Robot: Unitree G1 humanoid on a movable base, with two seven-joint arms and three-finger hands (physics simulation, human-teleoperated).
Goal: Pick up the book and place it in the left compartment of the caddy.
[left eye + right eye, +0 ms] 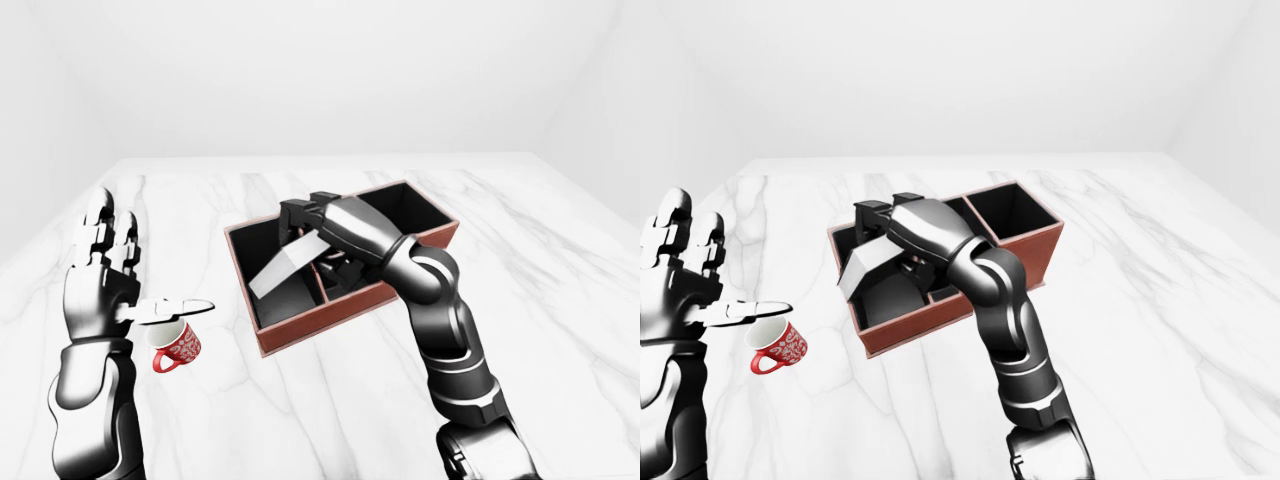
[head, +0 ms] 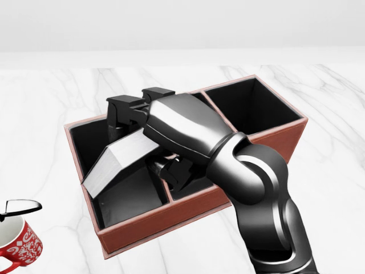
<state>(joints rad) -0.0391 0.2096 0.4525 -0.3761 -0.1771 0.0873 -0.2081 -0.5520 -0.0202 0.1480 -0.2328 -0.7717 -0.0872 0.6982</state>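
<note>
Book [image 2: 117, 160] gripped by right hand [image 2: 149, 137] over caddy [image 2: 171, 220], white marble table [image 1: 560, 260], left hand [image 1: 105, 270] spread

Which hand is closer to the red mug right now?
Left. The left hand is raised open just above the red mug, while the right hand holds the book over the caddy.

We note a glossy metallic right hand [image 2: 145, 123], polished marble table [image 2: 319, 188], matt leather-like caddy [image 2: 171, 220], paper-edged book [image 2: 114, 165], and glazed mug [image 1: 177, 347].
</note>
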